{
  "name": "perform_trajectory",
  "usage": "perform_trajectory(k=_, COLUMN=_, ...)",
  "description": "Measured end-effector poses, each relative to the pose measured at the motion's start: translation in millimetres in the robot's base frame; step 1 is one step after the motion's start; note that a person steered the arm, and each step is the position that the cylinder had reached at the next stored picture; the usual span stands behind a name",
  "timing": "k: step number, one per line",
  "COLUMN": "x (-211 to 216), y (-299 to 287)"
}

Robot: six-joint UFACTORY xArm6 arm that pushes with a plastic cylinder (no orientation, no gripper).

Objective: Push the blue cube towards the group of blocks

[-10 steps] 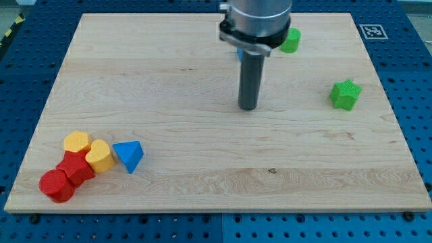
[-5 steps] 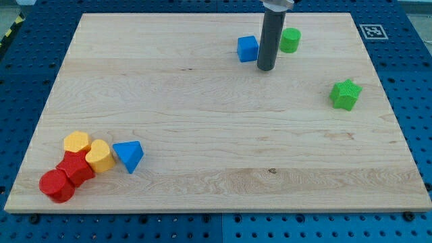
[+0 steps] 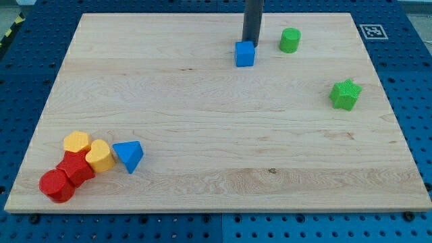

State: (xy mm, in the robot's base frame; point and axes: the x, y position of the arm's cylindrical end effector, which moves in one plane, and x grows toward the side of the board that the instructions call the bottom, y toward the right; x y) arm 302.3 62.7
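Observation:
The blue cube point(image 3: 245, 54) sits on the wooden board point(image 3: 216, 135) near the view's top, a little right of centre. My tip point(image 3: 251, 42) stands just above the cube, at its top right edge, touching or nearly touching it. The group of blocks lies at the view's bottom left: a blue triangular block point(image 3: 129, 155), two yellow blocks point(image 3: 77, 142) point(image 3: 100, 156) and two red blocks point(image 3: 75, 169) point(image 3: 56, 185), packed close together.
A green cylinder point(image 3: 290, 40) stands at the view's top right of the cube. A green star-shaped block point(image 3: 345, 94) lies near the board's right side. A black-and-white marker point(image 3: 372, 30) is at the board's top right corner.
My tip moved from mid-board up past the cube's right side to just above it. The blue cube has shifted slightly down and left.

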Motion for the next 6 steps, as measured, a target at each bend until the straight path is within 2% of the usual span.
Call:
perform_trajectory(k=3, x=17.3, y=-24.1)
perform_trajectory(k=6, x=47.0, y=-6.9)
